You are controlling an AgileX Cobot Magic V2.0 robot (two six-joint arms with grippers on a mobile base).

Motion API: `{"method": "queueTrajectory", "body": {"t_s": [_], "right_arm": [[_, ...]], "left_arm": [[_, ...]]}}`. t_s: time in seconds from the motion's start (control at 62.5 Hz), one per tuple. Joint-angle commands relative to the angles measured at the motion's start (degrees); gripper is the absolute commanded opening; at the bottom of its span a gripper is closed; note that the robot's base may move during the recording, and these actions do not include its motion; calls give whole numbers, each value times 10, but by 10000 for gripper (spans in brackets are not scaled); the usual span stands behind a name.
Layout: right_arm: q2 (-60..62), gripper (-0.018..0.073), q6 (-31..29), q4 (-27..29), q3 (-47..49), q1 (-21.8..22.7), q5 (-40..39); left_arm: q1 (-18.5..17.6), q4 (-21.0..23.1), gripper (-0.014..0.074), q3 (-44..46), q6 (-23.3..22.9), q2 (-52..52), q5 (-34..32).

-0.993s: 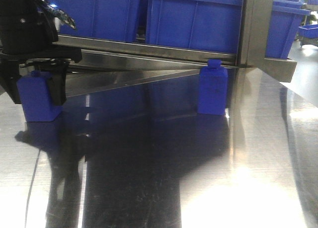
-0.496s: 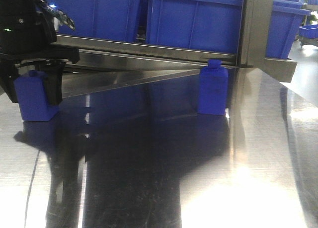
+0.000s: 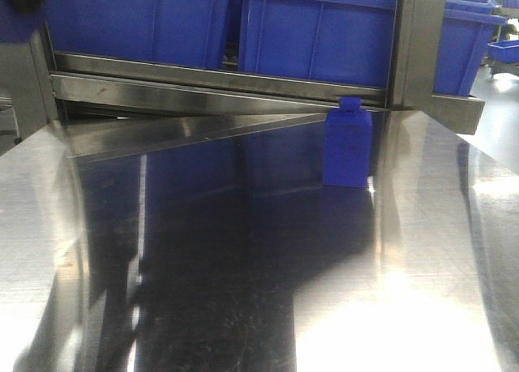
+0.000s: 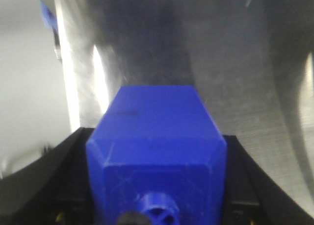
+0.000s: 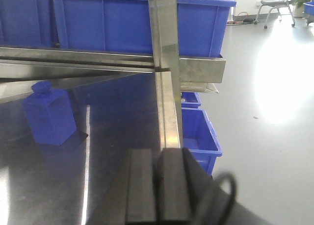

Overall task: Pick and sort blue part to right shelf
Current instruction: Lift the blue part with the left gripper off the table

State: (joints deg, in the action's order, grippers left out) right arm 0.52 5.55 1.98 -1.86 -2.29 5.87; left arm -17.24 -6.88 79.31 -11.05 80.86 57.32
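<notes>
At the nine o'clock edge of the counter (image 3: 243, 299), front view, the spot where the left pincer (image 4: 156, 154) stood a moment ago is now bare, and the wrist view shows it clamped on the blue part (image 4: 157, 112) between its black jaws, seemingly raised off the steel. A second blue part (image 3: 347, 145) stands upright near one o'clock under the shelf rail (image 3: 243, 84), untouched, while the right pincer (image 5: 157, 186) has its fingers pressed together on nothing. I judge the pick done, leaving the carry toward three o'clock, to the right shelf.
</notes>
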Motion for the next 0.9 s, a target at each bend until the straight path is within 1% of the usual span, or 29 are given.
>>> {"method": "queueTrajectory", "body": {"t_s": [0.0, 0.144, 0.272, 0.384, 0.48, 0.592, 0.705, 0.769, 0.833, 0.881], "right_arm": [[13, 38, -3, 0, 13, 1, -55], [13, 38, -3, 0, 13, 1, -55], [13, 38, -2, 2, 13, 1, -79], [13, 38, -1, 5, 29, 1, -101], [9, 38, -1, 5, 64, 1, -90], [-22, 38, -1, 5, 128, 0, -46], [-88, 40, -2, 5, 211, -11, -17], [-137, 47, -2, 5, 256, -28, -9], [-189, 97, -2, 5, 302, -53, -4], [-230, 176, -2, 5, 332, -77, -4]], "left_arm": [[-4, -12, 270, -30, 3, -89, -74], [-4, -13, 270, -121, 3, -203, -167], [-4, -15, 270, -207, 3, -304, -243], [-4, -15, 270, -269, 3, -377, -287], [-4, -15, 270, -311, 3, -432, -299], [-4, -15, 270, -338, 3, -482, -299], [-4, -15, 270, -348, 3, -515, -302], [-4, -15, 270, -348, 3, -524, -305], [-4, -15, 270, -348, 3, -529, -309], [-4, -15, 270, -348, 3, -529, -309]]}}
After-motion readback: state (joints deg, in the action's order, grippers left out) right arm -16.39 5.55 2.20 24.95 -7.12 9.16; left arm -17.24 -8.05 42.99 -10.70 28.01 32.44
